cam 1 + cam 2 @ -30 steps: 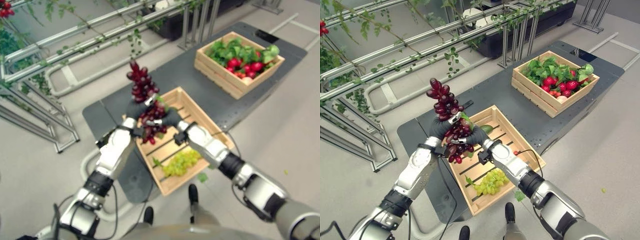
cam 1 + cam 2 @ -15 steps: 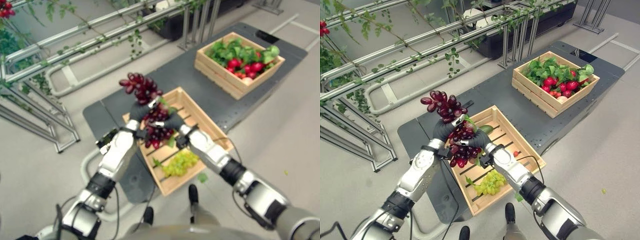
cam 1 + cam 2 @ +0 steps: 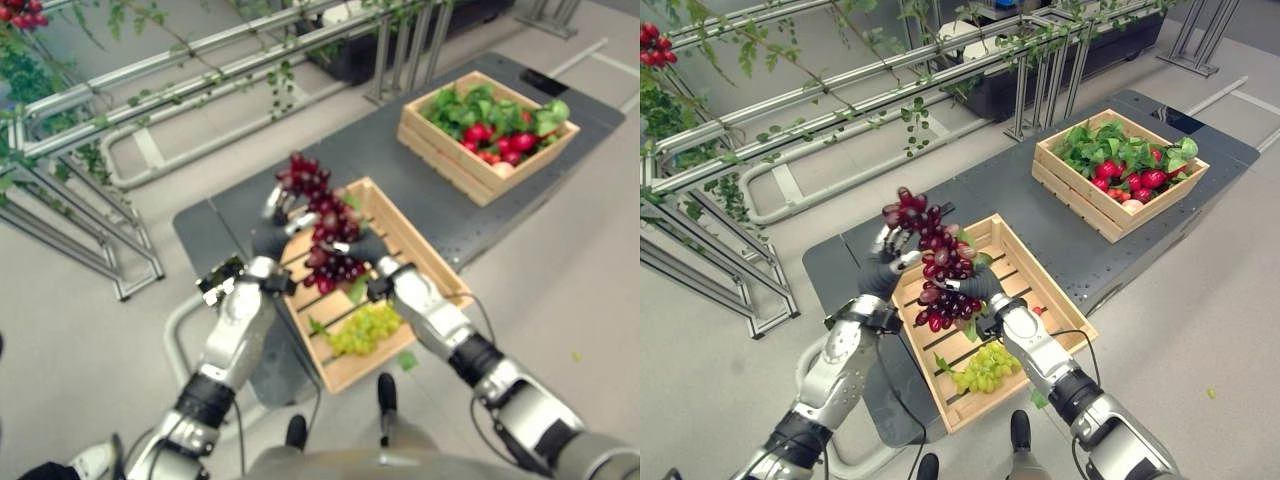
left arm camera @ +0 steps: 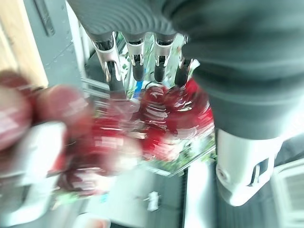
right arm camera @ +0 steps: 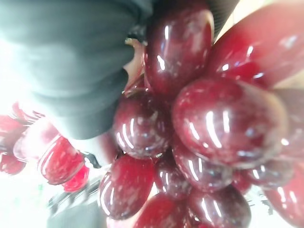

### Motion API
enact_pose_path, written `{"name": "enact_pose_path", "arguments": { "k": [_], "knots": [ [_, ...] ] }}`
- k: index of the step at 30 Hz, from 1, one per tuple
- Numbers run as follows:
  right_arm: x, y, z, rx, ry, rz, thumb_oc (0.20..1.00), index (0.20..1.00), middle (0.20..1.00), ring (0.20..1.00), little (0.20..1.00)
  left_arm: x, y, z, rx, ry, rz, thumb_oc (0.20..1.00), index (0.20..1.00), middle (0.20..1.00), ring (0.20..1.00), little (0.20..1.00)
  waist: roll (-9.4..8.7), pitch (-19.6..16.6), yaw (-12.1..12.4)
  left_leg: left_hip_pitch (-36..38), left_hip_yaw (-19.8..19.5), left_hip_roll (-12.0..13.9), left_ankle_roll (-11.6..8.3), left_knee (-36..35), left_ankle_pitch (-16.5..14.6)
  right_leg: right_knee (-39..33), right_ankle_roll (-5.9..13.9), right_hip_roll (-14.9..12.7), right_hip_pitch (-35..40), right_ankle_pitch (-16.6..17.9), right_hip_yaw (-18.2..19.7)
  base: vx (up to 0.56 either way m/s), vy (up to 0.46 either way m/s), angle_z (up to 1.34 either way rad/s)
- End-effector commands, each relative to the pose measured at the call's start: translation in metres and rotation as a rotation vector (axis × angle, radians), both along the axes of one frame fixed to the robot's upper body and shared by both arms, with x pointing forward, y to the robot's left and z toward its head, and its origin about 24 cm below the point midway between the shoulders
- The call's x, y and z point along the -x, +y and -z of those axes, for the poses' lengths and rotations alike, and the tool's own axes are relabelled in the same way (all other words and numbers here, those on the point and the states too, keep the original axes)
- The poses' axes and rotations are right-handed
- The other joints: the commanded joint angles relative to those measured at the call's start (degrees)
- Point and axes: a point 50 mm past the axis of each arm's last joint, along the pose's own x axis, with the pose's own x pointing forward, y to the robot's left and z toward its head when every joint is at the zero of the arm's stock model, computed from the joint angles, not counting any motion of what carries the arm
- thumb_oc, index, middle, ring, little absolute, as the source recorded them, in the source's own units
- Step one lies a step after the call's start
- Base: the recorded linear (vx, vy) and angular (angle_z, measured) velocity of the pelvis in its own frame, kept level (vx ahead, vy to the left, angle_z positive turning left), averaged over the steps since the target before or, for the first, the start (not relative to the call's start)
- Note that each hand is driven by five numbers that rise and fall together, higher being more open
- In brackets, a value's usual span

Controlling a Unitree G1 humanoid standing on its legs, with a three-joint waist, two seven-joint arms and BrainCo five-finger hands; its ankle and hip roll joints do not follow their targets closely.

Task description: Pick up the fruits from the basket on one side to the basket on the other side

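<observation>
A long bunch of dark red grapes (image 3: 936, 262) hangs in the air over the near wooden crate (image 3: 1035, 290), held up between the two arms. The right hand (image 3: 982, 287) has its fingers curled round the middle of the bunch, and its own wrist camera shows grapes pressed right up against the dark cover. The left hand (image 3: 883, 262) is raised beside the top of the bunch with its fingers straight and spread, the grapes lying against them rather than gripped. Down in the near crate lies a bunch of green grapes (image 3: 986, 366), close to the corner nearest the robot, with a small red fruit (image 3: 1040, 310) on the slats further along. The crate sits on a dark grey platform (image 3: 1060, 235), and well apart at the far end stands a second wooden crate (image 3: 1118, 174) heaped with green leaves and red fruit. A metal railing (image 3: 820, 100) strung with vines runs behind.
</observation>
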Motion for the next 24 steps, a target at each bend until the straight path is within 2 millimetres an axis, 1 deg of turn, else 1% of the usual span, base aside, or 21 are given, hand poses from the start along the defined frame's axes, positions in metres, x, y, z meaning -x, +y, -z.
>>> {"name": "enact_pose_path", "arguments": {
  "k": [1,6,9,10,13,14,15,16,17,20,21,22,23,24],
  "knots": [
    [-0.011,-0.002,-0.039,-0.101,-0.183,0.029,0.200,0.200,0.200,0.200,0.200,0.007,0.018,-0.043,0.049,-0.238,-0.040,1.000,1.000,1.000,1.000,1.000,-1.93,-1.50,1.17,-3.03,0.09,-4.97,3.85,1.09,-3.05,1.22,2.20,0.43,5.15,-12.12,3.04,0.00,0.000,0.00],
    [-0.009,-0.011,-0.035,-0.099,-0.182,0.064,0.200,0.200,0.200,0.200,0.200,0.018,0.038,-0.046,0.059,-0.276,-0.119,1.000,1.000,1.000,1.000,1.000,-2.13,-1.63,1.79,-2.99,-0.03,-5.11,3.99,1.03,-3.21,1.18,2.24,0.16,5.20,-12.15,3.08,0.00,0.001,0.01],
    [-0.009,-0.018,-0.033,-0.085,-0.187,0.087,0.200,0.200,0.200,0.200,0.200,0.024,0.051,-0.041,0.057,-0.269,-0.175,1.000,1.000,1.000,1.000,1.000,-2.19,-1.75,2.11,-2.90,-0.19,-5.22,4.02,1.04,-3.28,1.15,2.27,0.02,5.38,-12.27,2.92,0.00,0.000,0.00],
    [-0.008,-0.018,-0.033,-0.085,-0.186,0.087,0.200,0.200,0.200,0.200,0.200,0.025,0.051,-0.041,0.056,-0.269,-0.175,1.000,1.000,1.000,1.000,1.000,-2.19,-1.76,2.10,-2.90,-0.19,-5.22,4.02,1.04,-3.28,1.15,2.27,0.02,5.38,-12.27,2.92,0.00,0.000,0.00],
    [-0.009,-0.032,-0.034,-0.058,-0.213,0.135,0.200,0.200,0.200,0.200,0.200,0.033,0.064,-0.032,0.017,-0.243,-0.221,1.000,1.000,1.000,1.000,1.000,-2.25,-1.84,2.54,-2.84,-0.36,-5.39,4.10,1.06,-3.31,1.11,2.40,-0.18,5.59,-12.31,2.67,0.00,0.000,0.00],
    [-0.009,-0.037,-0.036,-0.058,-0.220,0.150,0.200,0.200,0.200,0.200,0.200,0.034,0.067,-0.030,0.006,-0.235,-0.228,1.000,1.000,1.000,1.000,1.000,-2.31,-1.85,2.66,-2.84,-0.44,-5.46,4.13,1.10,-3.35,1.12,2.44,-0.20,5.59,-12.34,2.61,0.00,0.000,0.00],
    [-0.008,-0.037,-0.036,-0.057,-0.220,0.150,0.200,0.200,0.200,0.200,0.200,0.034,0.067,-0.029,0.006,-0.235,-0.227,1.000,1.000,1.000,1.000,1.000,-2.31,-1.88,2.66,-2.85,-0.45,-5.47,4.13,1.11,-3.35,1.12,2.44,-0.20,5.59,-12.35,2.60,0.00,0.000,0.00],
    [-0.008,-0.047,-0.042,-0.040,-0.257,0.180,0.200,0.200,0.200,0.200,0.200,0.037,0.072,-0.021,0.008,-0.198,-0.245,1.000,1.000,1.000,1.000,1.000,-2.43,-1.86,2.75,-2.89,-0.61,-5.63,4.21,1.15,-3.32,1.16,2.52,-0.28,5.63,-12.36,2.39,-0.01,0.019,0.04],
    [-0.007,-0.051,-0.044,-0.033,-0.272,0.194,0.200,0.200,0.200,0.200,0.200,0.038,0.074,-0.019,0.007,-0.188,-0.248,1.000,1.000,1.000,1.000,1.000,-2.54,-1.79,2.79,-2.92,-0.65,-5.65,4.24,1.17,-3.30,1.18,2.59,-0.35,5.61,-12.33,2.26,-0.01,0.025,0.06],
    [-0.001,-0.073,-0.055,-0.023,-0.337,0.269,0.200,0.200,0.200,0.200,0.200,0.041,0.079,-0.013,0.002,-0.159,-0.276,1.000,1.000,1.000,1.000,1.000,-2.93,-1.71,2.61,-3.12,-0.93,-5.75,4.41,1.13,-3.21,1.24,2.92,-0.59,5.40,-12.07,1.94,-0.01,0.007,0.07],
    [0.000,-0.074,-0.055,-0.022,-0.336,0.270,0.200,0.200,0.200,0.200,0.200,0.041,0.079,-0.013,0.002,-0.158,-0.274,1.000,1.000,1.000,1.000,1.000,-2.92,-1.77,2.66,-3.14,-0.97,-5.76,4.41,1.14,-3.20,1.25,2.93,-0.60,5.39,-12.08,1.91,-0.01,0.012,0.17],
    [0.002,-0.079,-0.057,-0.025,-0.347,0.286,0.200,0.200,0.200,0.200,0.200,0.042,0.080,-0.012,-0.001,-0.154,-0.277,1.000,1.000,1.000,1.000,1.000,-3.00,-1.78,2.57,-3.21,-0.98,-5.79,4.45,1.11,-3.17,1.25,3.00,-0.65,5.32,-11.97,1.80,-0.02,0.030,0.18],
    [0.008,-0.089,-0.061,-0.025,-0.375,0.321,0.200,0.200,0.200,0.200,0.200,0.043,0.081,-0.010,-0.010,-0.142,-0.284,1.000,1.000,1.000,1.000,1.000,-3.20,-1.66,2.08,-3.34,-0.97,-5.85,4.61,0.96,-3.06,1.28,3.19,-0.71,5.05,-11.76,1.80,-0.03,0.040,0.16],
    [0.011,-0.095,-0.062,-0.022,-0.385,0.338,0.200,0.200,0.200,0.200,0.200,0.043,0.082,-0.009,-0.029,-0.138,-0.291,1.000,1.000,1.000,1.000,1.000,-3.30,-1.63,1.79,-3.39,-0.95,-5.89,4.70,0.86,-3.00,1.32,3.26,-0.73,4.88,-11.57,1.80,-0.04,0.062,0.06]
  ]
}}
